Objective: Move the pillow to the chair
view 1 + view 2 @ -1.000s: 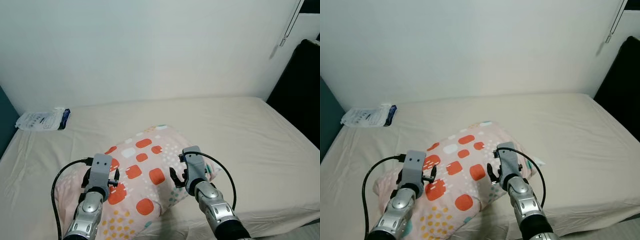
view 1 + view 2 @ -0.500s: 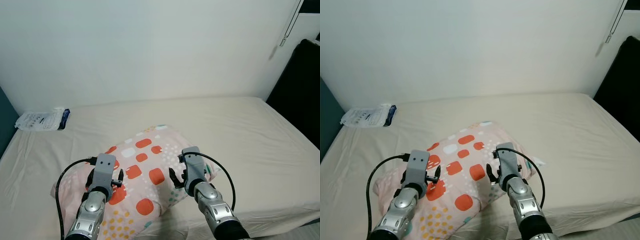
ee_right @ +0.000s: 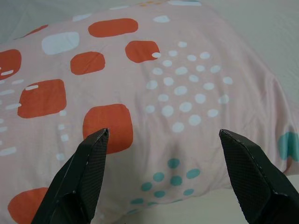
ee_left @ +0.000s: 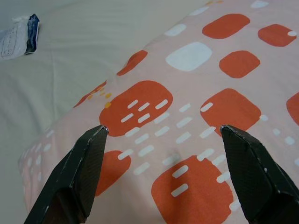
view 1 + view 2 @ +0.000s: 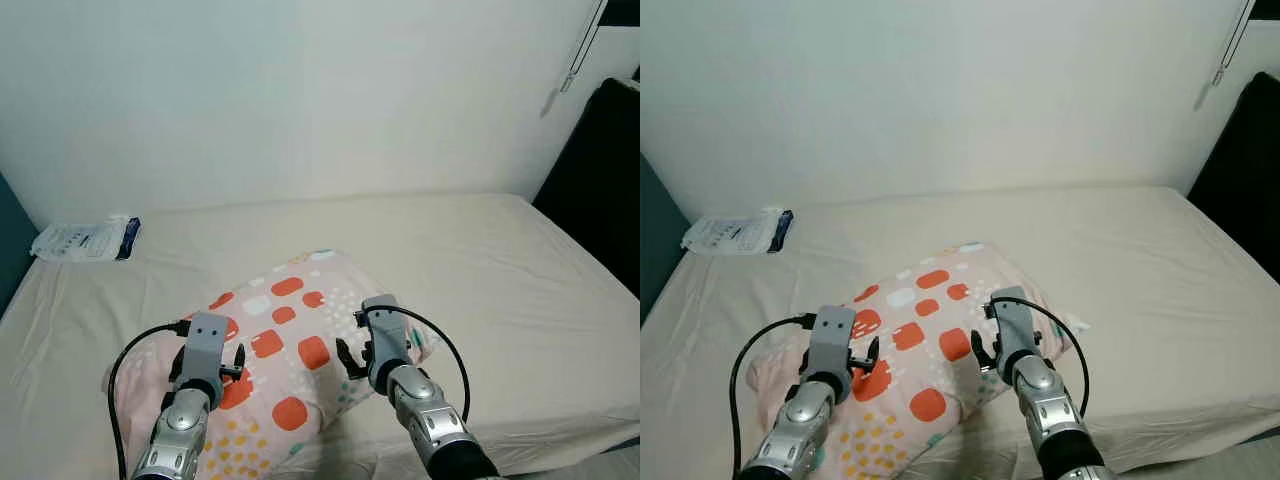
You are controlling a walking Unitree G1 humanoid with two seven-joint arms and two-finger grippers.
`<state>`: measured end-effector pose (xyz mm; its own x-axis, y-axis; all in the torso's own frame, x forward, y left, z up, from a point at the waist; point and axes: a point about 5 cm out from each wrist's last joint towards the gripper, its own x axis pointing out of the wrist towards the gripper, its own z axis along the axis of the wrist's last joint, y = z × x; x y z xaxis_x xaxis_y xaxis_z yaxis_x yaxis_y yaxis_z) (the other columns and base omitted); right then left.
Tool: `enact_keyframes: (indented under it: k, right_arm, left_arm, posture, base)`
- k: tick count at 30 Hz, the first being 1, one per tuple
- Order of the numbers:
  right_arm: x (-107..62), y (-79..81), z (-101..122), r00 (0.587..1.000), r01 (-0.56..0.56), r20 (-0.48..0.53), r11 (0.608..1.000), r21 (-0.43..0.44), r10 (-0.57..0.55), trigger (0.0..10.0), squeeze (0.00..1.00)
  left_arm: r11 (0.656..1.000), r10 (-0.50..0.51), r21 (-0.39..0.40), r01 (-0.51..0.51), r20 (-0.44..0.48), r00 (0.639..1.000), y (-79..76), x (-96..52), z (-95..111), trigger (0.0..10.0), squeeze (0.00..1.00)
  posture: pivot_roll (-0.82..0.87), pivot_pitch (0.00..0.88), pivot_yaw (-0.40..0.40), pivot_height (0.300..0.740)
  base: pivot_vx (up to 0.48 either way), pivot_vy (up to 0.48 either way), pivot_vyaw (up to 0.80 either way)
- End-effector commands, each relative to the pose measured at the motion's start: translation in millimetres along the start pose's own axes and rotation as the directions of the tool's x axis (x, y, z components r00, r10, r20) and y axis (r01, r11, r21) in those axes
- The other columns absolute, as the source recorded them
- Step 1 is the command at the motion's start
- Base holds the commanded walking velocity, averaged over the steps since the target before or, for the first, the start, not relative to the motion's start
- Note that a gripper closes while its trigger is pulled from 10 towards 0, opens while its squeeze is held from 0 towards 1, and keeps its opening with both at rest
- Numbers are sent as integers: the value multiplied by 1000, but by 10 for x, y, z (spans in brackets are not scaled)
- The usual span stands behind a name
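Observation:
The pillow [image 5: 285, 325], pink with orange and white squares and dots, lies slantwise on the near half of the bed [image 5: 490, 260]. My left gripper [image 5: 207, 368] hovers over the pillow's near left part and is open, its fingertips [image 4: 96, 137] spread wide above the fabric with nothing between them. My right gripper [image 5: 366, 358] is over the pillow's right part, near its edge. It is also open, and its fingertips [image 3: 233, 140] stand apart just above the dotted cloth.
A white and blue packet [image 5: 87, 240] lies at the bed's far left corner by the wall. A black object [image 5: 600, 170] stands beside the bed on the right. A teal surface [image 5: 8, 250] borders the bed on the left.
Both grippers have sunk a little closer to the pillow. The pillow itself has stayed in place.

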<state>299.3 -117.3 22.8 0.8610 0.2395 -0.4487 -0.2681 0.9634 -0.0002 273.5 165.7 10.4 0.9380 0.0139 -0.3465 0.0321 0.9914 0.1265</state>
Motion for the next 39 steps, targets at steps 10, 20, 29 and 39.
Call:
enact_keyframes:
  k: [10, 20, 29, 39]
  right_arm:
    - [11, -8, 3, 1000, 19, -2, 1000, 22, -19, 10000, 0]
    - [5, 7, -9, 1000, 12, -5, 1000, 18, -12, 10000, 0]
    - [15, -37, 10, 1000, 19, -4, 1000, 14, -19, 10000, 0]
    - [25, 26, 10, 1000, -3, -6, 1000, 9, 4, 10000, 0]
  left_arm:
    - [1000, 17, 19, -17, -7, 1000, 20, 41, 49, 10000, 0]
    - [1000, 23, 3, -23, 7, 1000, 46, 50, 83, 10000, 0]
    - [999, -12, -41, 12, 2, 1000, -4, 61, 103, 10000, 0]
    - [995, -37, -95, 37, -3, 999, -12, 16, 73, 10000, 0]
  posture:
    - [80, 0, 7, 740]
    - [75, 0, 12, 740]
    - [77, 0, 2, 740]
    - [74, 0, 2, 740]
  base:
    - [0, 0, 0]
    - [0, 0, 0]
    - [0, 0, 0]
    - [0, 0, 0]
